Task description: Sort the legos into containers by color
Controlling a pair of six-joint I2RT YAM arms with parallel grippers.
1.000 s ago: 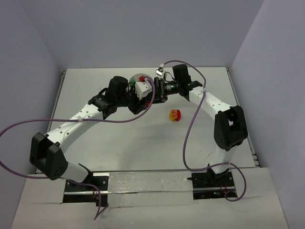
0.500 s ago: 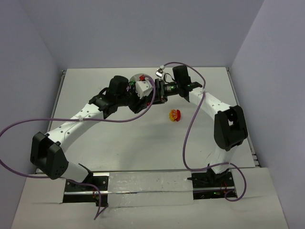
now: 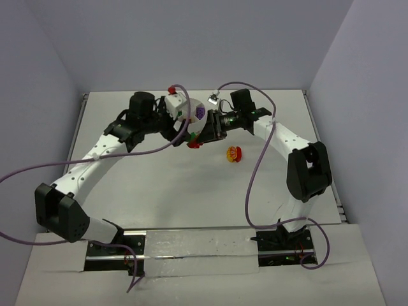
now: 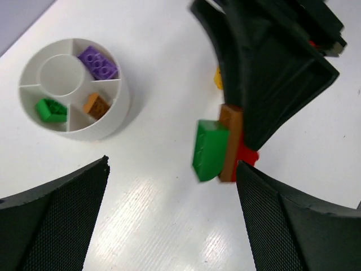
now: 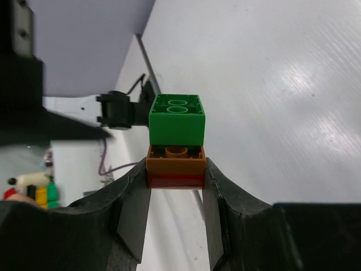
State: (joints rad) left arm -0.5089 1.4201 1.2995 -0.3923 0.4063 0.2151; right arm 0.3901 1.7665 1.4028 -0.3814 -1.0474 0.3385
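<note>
Nearest, a yellow-and-red lego (image 3: 234, 153) lies loose; beyond it the right gripper (image 5: 176, 185) has just clamped on the lower bricks of a green-brown-red stack (image 4: 217, 149); the left gripper (image 4: 175, 226) has let go, jaws wide, so the stack probably still needs splitting; farthest, the bowl (image 4: 115, 119) holds purple, green and brown, one per wedge.

L tool (image 4: 172, 165) wide open, R tool (image 5: 176, 172) clamped on lego stack (image 5: 176, 121), both arms reaching fwd, wrists close
</note>
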